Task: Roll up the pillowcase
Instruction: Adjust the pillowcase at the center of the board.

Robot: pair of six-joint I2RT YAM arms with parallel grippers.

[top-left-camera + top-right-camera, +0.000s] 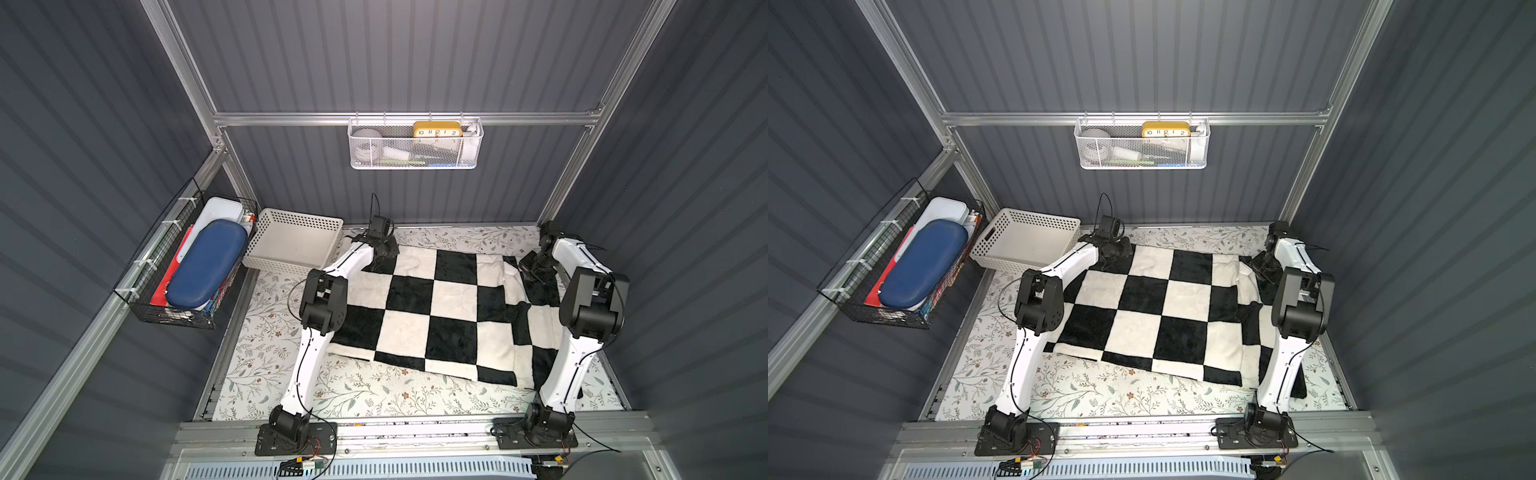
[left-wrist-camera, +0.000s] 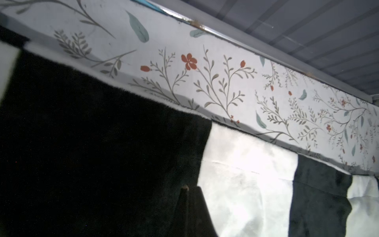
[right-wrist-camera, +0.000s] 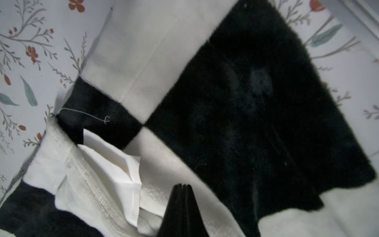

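At the far left of the bench (image 1: 374, 395) we see the white basket (image 1: 282, 265). Just beside it the left gripper (image 2: 191, 189) sits with its jaws together at the far left corner of the pillowcase (image 1: 440, 307), though we cannot tell whether any cloth is caught between them. The pillowcase lies spread nearly flat across the middle of the bench, its right side folded and rumpled, and at its far right corner the right gripper (image 3: 183, 187) rests over a white square, jaws pressed together.
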